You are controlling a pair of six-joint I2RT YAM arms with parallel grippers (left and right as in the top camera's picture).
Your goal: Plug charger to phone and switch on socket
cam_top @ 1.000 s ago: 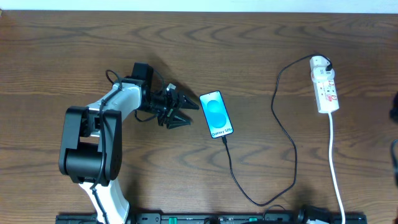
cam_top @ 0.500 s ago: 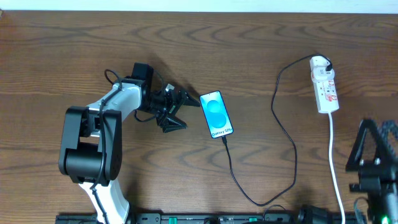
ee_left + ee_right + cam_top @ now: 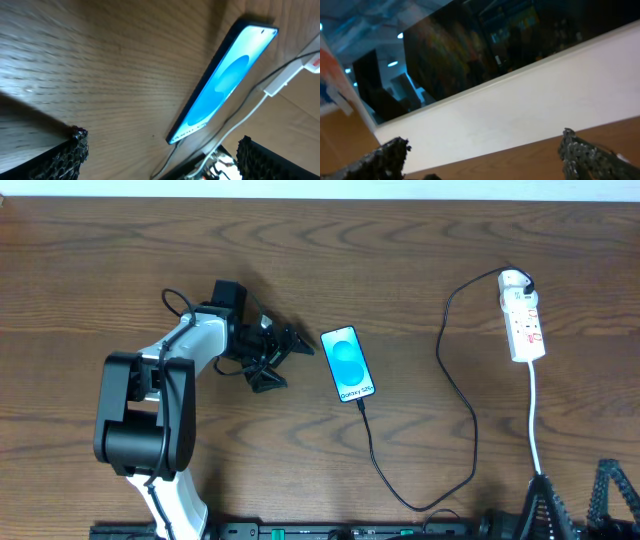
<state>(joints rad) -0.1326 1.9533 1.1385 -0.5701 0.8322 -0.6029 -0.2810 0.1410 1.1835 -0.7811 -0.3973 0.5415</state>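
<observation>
A dark wooden table bears the lit phone, the black charger cable and the white socket.

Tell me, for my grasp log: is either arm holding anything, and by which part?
Nothing is held. The left gripper has its jaws open beside the phone, not touching it; the right gripper is open and empty.
</observation>
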